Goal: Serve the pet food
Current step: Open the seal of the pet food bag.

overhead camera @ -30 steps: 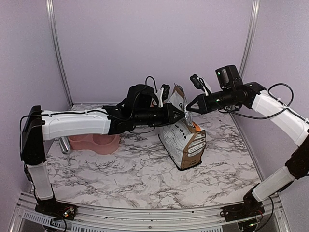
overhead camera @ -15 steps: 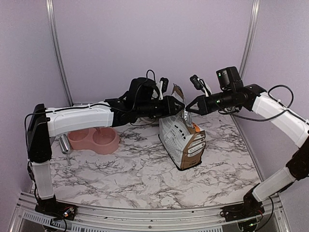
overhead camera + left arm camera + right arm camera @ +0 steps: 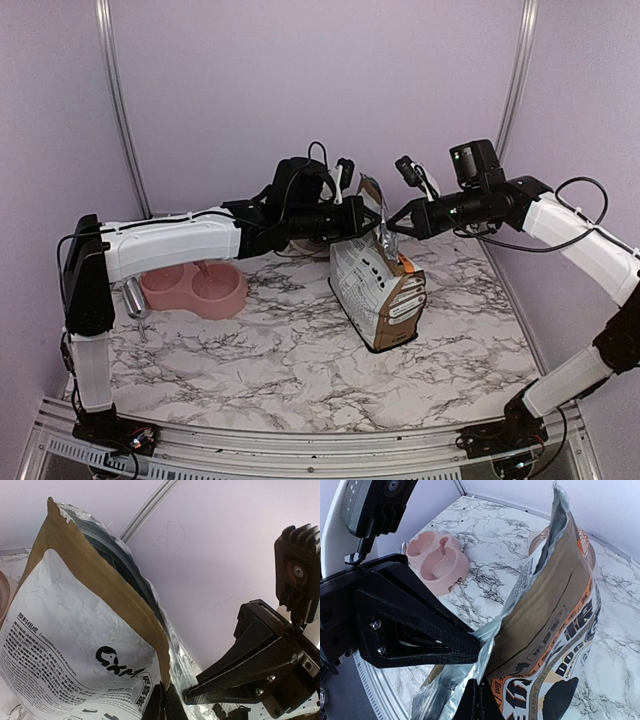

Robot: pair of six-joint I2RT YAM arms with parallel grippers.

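Note:
A white, brown and orange printed bag stands upright in the middle of the table, its foil-lined top open. My left gripper is shut on the bag's left top lip, seen pinched between its fingertips in the left wrist view. My right gripper is shut on the opposite lip; its fingertips clamp foil and paper. The two grippers face each other tip to tip above the bag. The pet food is hidden inside the bag.
A pink double bowl sits left of the bag, below the left arm, also seen as the pink bowl. A silver metal object lies at its left. A round tan dish shows partly behind the bag. Purple walls enclose the table.
My left arm shifted slightly at the bag's top, where its gripper opened briefly and then shut on the left lip. The right gripper kept its hold and barely moved.

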